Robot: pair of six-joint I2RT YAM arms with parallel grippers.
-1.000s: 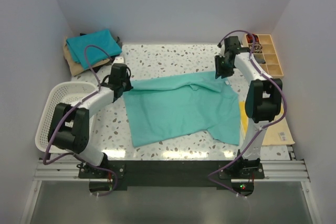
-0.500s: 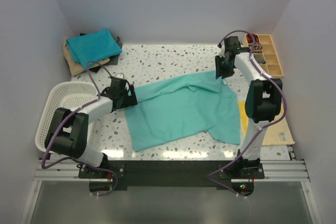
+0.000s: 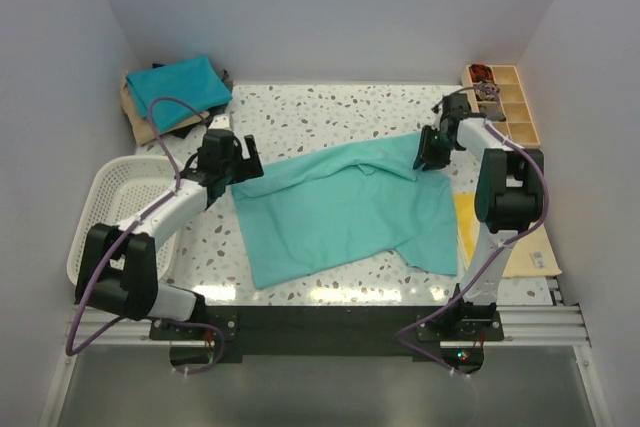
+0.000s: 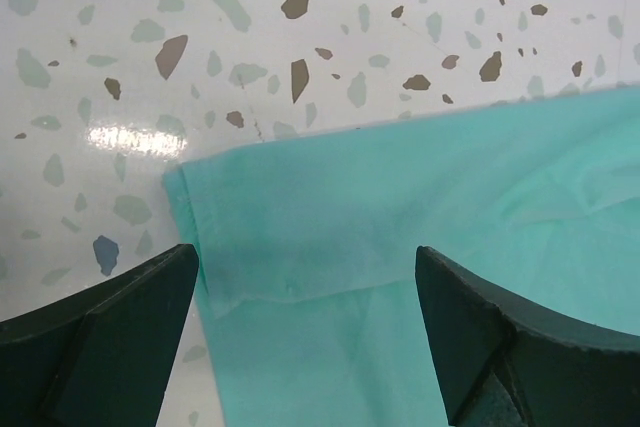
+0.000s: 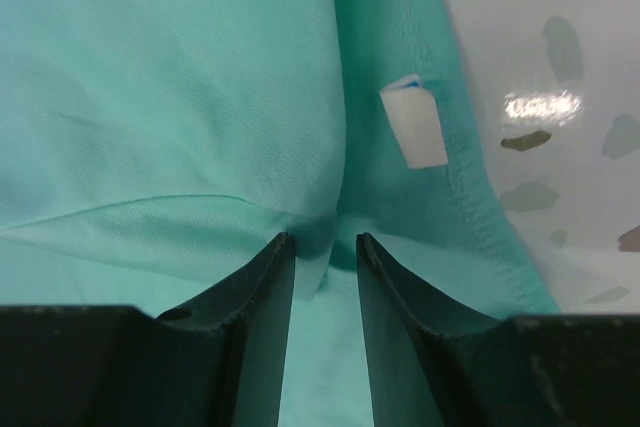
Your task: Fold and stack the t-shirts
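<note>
Sea-green cloth fills the middle of the terrazzo table (image 3: 330,112): one sea-green t-shirt (image 3: 345,212) lies opened out and rumpled. Its long far edge runs left to right and slants away toward the right, from the left gripper (image 3: 228,159) to the right gripper (image 3: 432,150). From above I cannot tell neck from hem. The left gripper's claw stands spread wide over the shirt's left corner. The left wrist view shows what the overhead cannot: a doubled hem corner lying flat on the table between the two fingers (image 4: 100,337). The right claw is part open, its fingertips apart at a raised fold of the shirt at its far right corner. Only the right wrist view shows the white label (image 5: 413,127) sewn beside the stitched edge. Well apart, at the far left corner, a teal-blue t-shirt (image 3: 180,87) lies folded atop a tan t-shirt (image 3: 140,119).
</note>
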